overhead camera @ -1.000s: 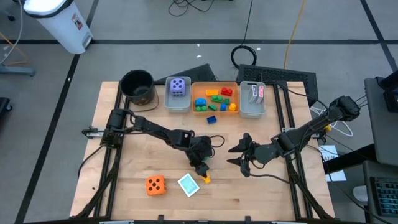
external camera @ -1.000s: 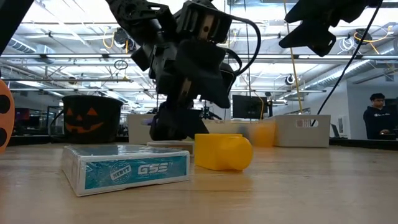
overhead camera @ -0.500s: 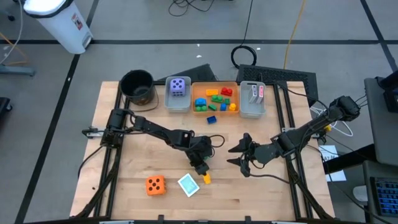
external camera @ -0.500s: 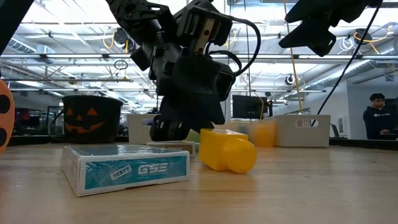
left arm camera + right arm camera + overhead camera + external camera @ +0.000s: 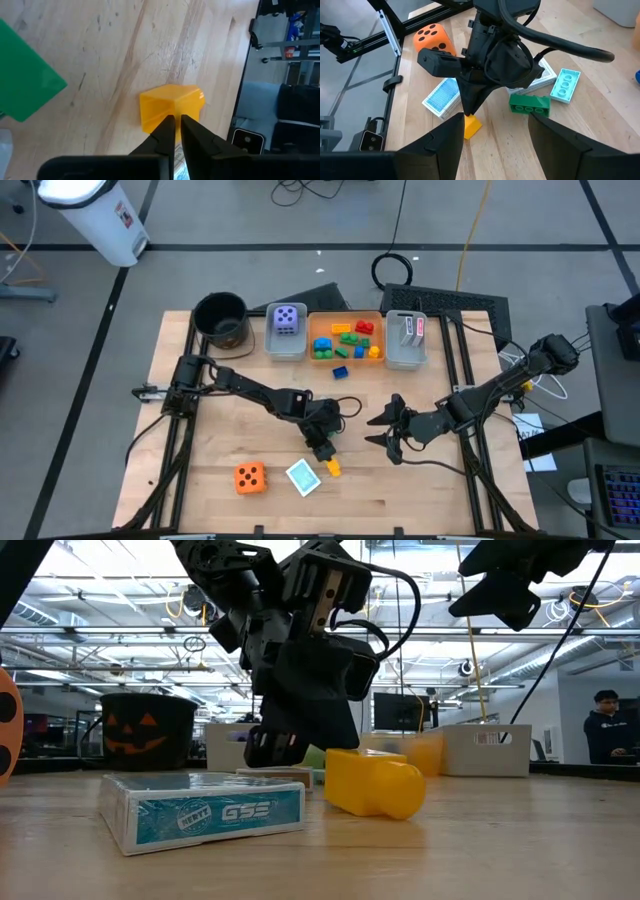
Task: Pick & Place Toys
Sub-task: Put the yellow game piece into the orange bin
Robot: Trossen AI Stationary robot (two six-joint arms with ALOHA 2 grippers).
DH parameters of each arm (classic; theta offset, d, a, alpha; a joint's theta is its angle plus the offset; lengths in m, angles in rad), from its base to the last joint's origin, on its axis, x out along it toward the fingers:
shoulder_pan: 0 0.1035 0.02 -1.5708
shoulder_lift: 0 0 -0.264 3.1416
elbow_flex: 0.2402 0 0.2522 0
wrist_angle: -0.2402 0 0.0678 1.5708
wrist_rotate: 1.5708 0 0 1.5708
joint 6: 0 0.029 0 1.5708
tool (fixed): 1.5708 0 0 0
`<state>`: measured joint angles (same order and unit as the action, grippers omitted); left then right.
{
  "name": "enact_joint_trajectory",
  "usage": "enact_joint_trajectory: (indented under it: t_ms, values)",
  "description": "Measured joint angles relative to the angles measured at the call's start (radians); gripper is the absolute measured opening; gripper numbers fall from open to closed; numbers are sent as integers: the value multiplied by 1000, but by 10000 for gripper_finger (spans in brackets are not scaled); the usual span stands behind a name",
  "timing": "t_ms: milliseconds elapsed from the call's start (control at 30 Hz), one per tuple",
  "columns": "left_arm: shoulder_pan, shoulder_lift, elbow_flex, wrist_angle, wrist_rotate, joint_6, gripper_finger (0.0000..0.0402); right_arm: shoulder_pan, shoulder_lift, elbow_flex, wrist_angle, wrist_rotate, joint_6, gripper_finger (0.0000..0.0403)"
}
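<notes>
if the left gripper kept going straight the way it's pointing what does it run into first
The yellow brick. The left gripper is shut, its tips right at the brick's near edge, apparently not gripping it. Past the brick lies bare wooden table, though depth is hard to judge.

- A round black pot (image 5: 220, 319) stands at the far left of the wooden table (image 5: 215, 450); the low view shows a jack-o'-lantern face on its side (image 5: 146, 732).
- Three rectangular bins stand in a row along the table's far edge, right of the pot: a grey bin (image 5: 270, 340), an orange bin (image 5: 345, 361) in the middle, and another grey bin (image 5: 404, 361) at the right end.
- A white cylindrical container (image 5: 92, 215) stands on the floor beyond the table's far left corner.
- A coil of black cable (image 5: 395, 270) lies on the floor behind the bins.
- A person in dark clothing (image 5: 606, 734) sits far off at the right of the room.
</notes>
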<state>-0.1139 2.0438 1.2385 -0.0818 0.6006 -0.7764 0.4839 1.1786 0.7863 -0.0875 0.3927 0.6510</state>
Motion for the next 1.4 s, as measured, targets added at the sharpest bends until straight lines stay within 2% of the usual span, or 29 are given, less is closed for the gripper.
enact_joint_trajectory:
  t_ms: [167, 667, 800, 967, 1133, 1400]
  values:
    - [0, 0, 0, 2, 0, 12, 6, 0, 0, 0, 0, 0, 1, 210]
    - [1, 1, 1, 6, 23, -21, 9, 0, 0, 0, 0, -1, 0, 210]
    - [1, 1, 1, 7, 28, -23, 35, 0, 0, 0, 0, -1, 0, 210]
    - [1, 1, 1, 52, 70, -42, 93, 0, 0, 0, 0, -1, 0, 210]
    - [1, 1, 1, 64, 66, -57, 146, 0, 0, 0, 0, -1, -6, 210]
    - [1, 1, 1, 41, -79, -45, 193, 0, 0, 0, 0, 1, -8, 210]
